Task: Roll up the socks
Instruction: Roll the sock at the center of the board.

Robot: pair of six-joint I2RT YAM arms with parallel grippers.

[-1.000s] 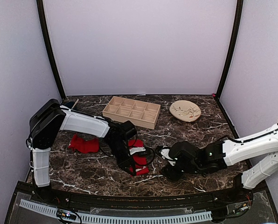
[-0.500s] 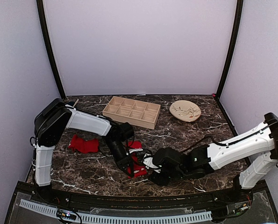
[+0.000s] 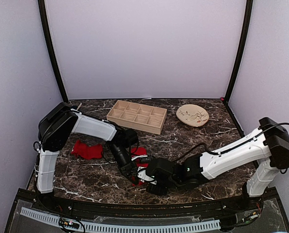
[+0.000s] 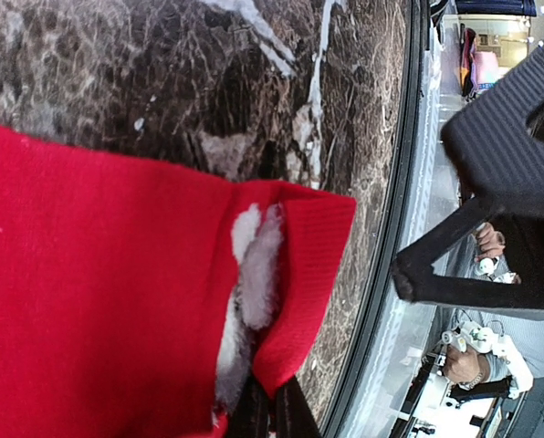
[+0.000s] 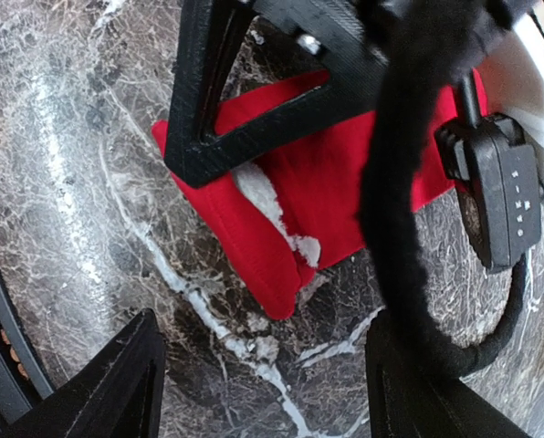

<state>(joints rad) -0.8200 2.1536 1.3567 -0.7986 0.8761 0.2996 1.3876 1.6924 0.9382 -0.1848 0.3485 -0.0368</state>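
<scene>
Left fingers (image 4: 272, 415) pinched shut on folded edge of patched sock (image 4: 99, 292), flat on bench (image 5: 62, 137), centre-front. Right fingers (image 3: 152, 183) spread, empty, just beside it. Second sock (image 3: 88, 150) lies apart, left. Fabric light, limp; judge best gripped at fold

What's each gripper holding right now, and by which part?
Left gripper is shut on the bright red fabric sock, pinching its folded edge beside the white patch. Right gripper is open near it, holding nothing.
</scene>
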